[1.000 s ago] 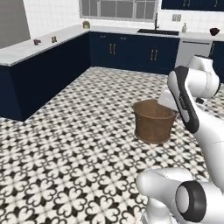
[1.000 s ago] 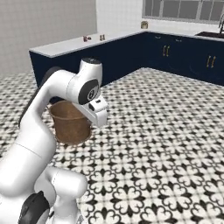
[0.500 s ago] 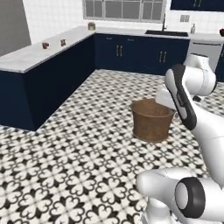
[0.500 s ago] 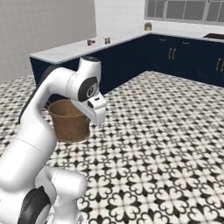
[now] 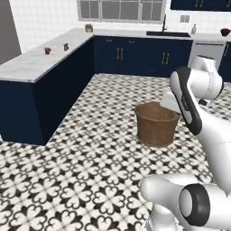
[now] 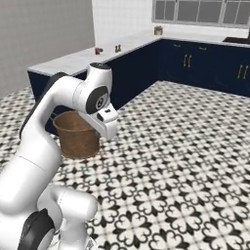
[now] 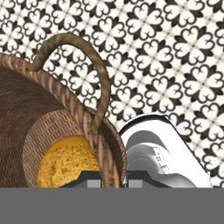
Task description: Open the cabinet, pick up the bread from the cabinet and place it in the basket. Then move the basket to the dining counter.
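Note:
The brown woven basket (image 5: 154,125) hangs from my gripper (image 7: 113,178), which is shut on its rim wall just below one loop handle (image 7: 87,57). The round golden bread (image 7: 65,165) lies at the bottom of the basket (image 7: 39,113). From the right base view the basket (image 6: 75,135) sits tucked behind my white forearm, close to my body, over the patterned floor. The dining counter is in view on the left.
A navy cabinet run with a marble top (image 5: 40,63) stands to the left and along the back wall, carrying small jars (image 5: 47,50). A sink and tap (image 5: 164,31) are at the back. Black-and-white tiled floor (image 6: 185,146) spreads ahead.
The whole scene has shifted in both base views, so the base has moved. The basket stays in the same place relative to the arm, held in the shut gripper.

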Robot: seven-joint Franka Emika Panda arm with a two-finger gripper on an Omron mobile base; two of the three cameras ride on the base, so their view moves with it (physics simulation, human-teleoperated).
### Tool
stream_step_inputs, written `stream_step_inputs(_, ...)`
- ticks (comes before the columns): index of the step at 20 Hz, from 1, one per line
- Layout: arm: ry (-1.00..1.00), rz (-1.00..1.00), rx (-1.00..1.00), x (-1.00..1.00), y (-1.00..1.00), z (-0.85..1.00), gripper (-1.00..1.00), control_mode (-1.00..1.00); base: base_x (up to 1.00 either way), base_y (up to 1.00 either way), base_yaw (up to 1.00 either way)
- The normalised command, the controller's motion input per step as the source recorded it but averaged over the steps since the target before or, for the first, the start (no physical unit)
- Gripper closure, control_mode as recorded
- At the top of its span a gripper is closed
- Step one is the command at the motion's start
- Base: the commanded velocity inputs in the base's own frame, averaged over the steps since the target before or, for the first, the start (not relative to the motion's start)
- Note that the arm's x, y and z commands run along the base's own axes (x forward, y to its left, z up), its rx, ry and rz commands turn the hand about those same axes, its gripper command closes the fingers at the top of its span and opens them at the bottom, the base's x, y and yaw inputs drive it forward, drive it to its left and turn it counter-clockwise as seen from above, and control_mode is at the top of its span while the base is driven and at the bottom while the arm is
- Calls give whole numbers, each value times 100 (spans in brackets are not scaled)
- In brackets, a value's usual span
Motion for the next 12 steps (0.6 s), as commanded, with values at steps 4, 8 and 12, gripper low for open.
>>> stream_step_inputs(4,0,0,0,0,0,0,100,100,39,100,-19)
stream_step_inputs(8,0,0,0,0,0,0,100,100,47,100,-17)
stream_step_inputs(12,0,0,0,0,0,0,100,100,66,100,-16)
